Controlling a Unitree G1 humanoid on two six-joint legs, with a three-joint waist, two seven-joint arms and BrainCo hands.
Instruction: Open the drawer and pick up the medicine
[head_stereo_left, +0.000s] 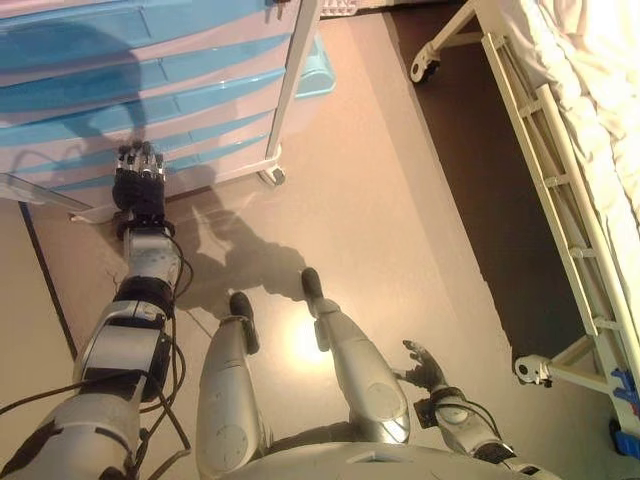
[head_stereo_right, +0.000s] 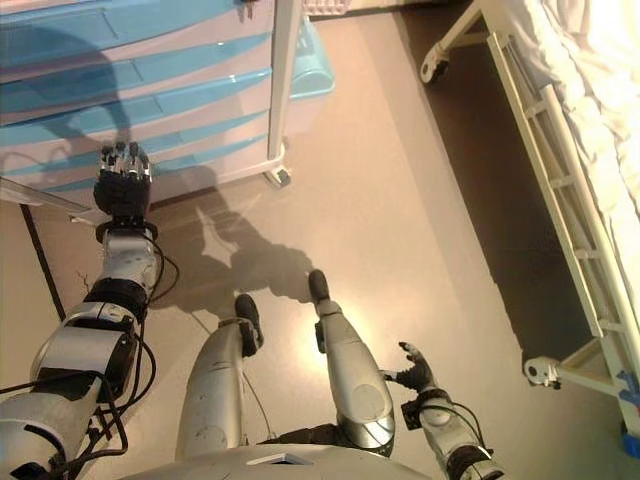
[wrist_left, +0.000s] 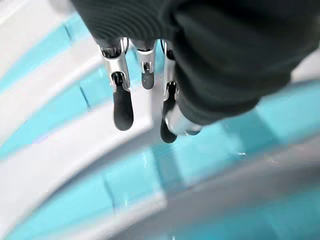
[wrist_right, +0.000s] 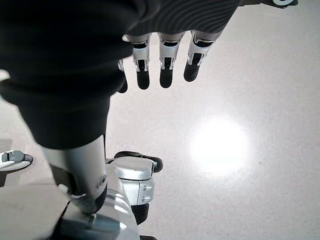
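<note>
A white drawer cabinet (head_stereo_left: 150, 90) with translucent blue drawer fronts stands at the upper left; all its drawers look shut. My left hand (head_stereo_left: 138, 180) reaches up to a lower drawer front (head_stereo_left: 190, 150), fingers partly curled, tips at or just before the blue front. In the left wrist view the fingers (wrist_left: 122, 107) are partly bent close to the blue and white bands (wrist_left: 60, 145); contact cannot be told. My right hand (head_stereo_left: 425, 368) hangs low at the lower right, open and empty, over the floor (wrist_right: 240, 100). No medicine shows in any view.
The cabinet stands on a white frame with a caster (head_stereo_left: 272, 176). A bed with a white metal frame (head_stereo_left: 560, 200) and wheels (head_stereo_left: 533, 370) runs down the right side. A dark floor strip (head_stereo_left: 470, 170) lies beside the bed.
</note>
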